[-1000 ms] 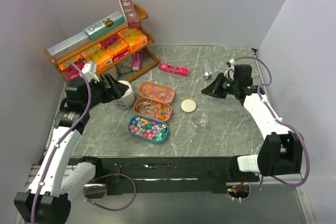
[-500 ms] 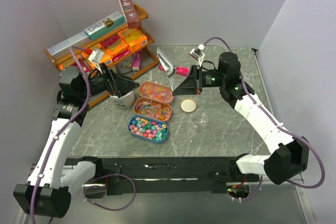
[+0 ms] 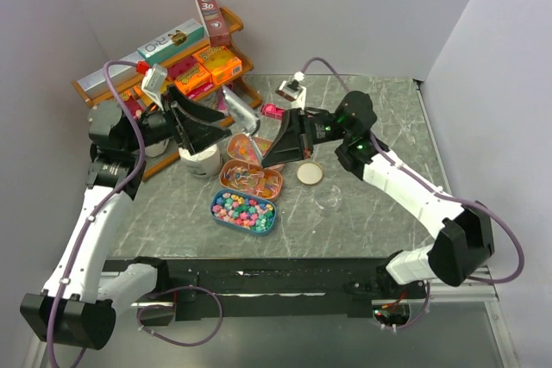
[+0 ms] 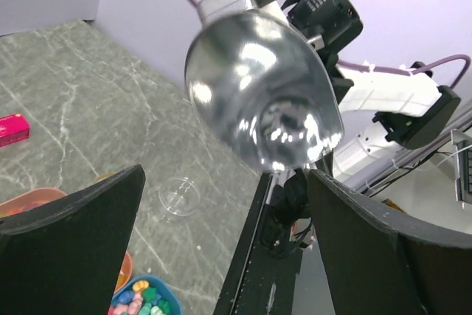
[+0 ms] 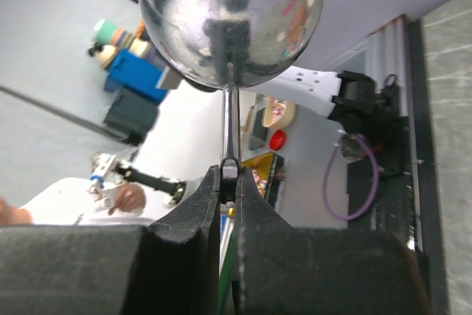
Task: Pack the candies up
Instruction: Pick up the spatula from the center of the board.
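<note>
The candies (image 3: 244, 210) are small mixed-colour sweets filling a blue tin; more lie in a pink tin (image 3: 257, 151) and an orange tin (image 3: 251, 179). My right gripper (image 3: 272, 148) hovers above the tins, shut on the thin handle of a shiny metal spoon (image 3: 239, 108). In the right wrist view the gripper (image 5: 229, 176) pinches the handle and the spoon's bowl (image 5: 230, 12) sits above. My left gripper (image 3: 217, 127) is raised and open, facing the spoon. In the left wrist view the spoon bowl (image 4: 258, 101) floats beyond the open gripper (image 4: 225, 178), with candies (image 4: 144, 299) below.
A gold round lid (image 3: 310, 173) and a clear small dish (image 3: 329, 202) lie right of the tins. A white cup (image 3: 200, 162) stands under my left gripper. A wooden shelf (image 3: 164, 75) with orange and pink boxes fills the back left. A pink box (image 3: 274, 110) lies behind.
My right gripper has swung left from the table's right side to above the tins, carrying the spoon. My left gripper has lifted off the white cup and turned toward the spoon.
</note>
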`<state>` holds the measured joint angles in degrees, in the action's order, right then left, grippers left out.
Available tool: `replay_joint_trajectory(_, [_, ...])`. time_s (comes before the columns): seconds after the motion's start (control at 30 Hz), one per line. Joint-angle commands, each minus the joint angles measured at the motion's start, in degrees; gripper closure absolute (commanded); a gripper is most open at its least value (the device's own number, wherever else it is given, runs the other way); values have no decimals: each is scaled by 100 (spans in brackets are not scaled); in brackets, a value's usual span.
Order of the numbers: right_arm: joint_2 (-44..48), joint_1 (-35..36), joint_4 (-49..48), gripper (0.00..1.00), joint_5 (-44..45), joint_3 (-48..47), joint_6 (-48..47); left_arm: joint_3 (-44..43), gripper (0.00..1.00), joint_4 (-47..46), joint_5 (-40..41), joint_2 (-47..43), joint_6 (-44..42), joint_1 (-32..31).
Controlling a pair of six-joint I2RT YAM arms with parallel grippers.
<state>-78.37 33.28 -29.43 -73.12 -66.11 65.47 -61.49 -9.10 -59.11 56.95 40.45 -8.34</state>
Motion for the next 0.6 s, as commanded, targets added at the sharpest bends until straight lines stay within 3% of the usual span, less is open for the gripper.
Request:
replay_joint_trajectory(0.0, [-266,205,-1441,100,-44,-385,904,-108,1,-699,-31,36,386,-106])
replay_joint_trajectory(0.13, [-451,293,-2145,100,-44,-438,1362,-161,5,-146,5,71,78,-151])
replay_joint_trajectory(0.23, [-486,346,-2129,100,-62,-447,1381,-214,9,-4,154,80,-46,-151])
replay_joint_trajectory(0.57, [-258,417,-214,100,-97,-517,117,-372,31,-188,954,281,349,-150])
